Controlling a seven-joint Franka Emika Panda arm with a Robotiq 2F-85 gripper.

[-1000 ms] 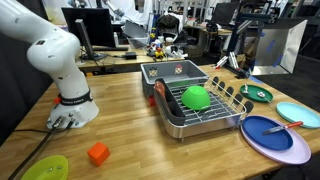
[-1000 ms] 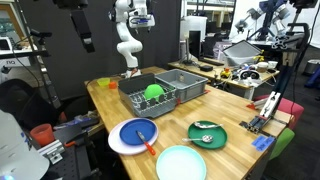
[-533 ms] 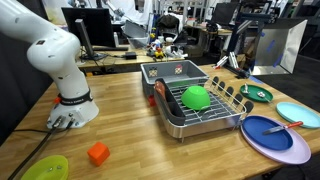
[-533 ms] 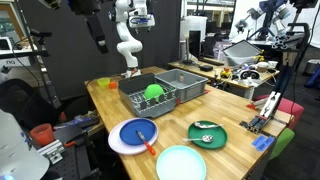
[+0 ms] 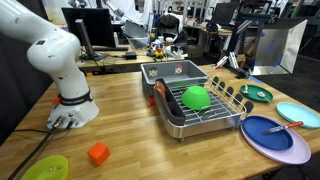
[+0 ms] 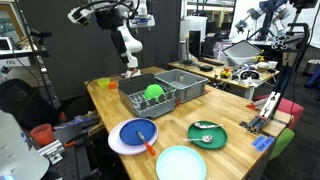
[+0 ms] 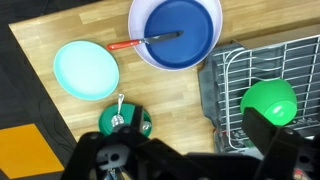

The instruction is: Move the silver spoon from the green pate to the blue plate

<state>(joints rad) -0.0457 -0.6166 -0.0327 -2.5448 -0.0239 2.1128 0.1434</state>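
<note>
In my wrist view the spoon (image 7: 120, 106) lies on the small plate (image 7: 141, 122). The bare plate (image 7: 86, 70) sits just above it, and the large plate (image 7: 195, 25), carrying a utensil (image 7: 145, 42), lies to the upper right. To the right of all three stands the dish rack (image 7: 275, 60) with a bowl (image 7: 268, 100) in it.
</note>
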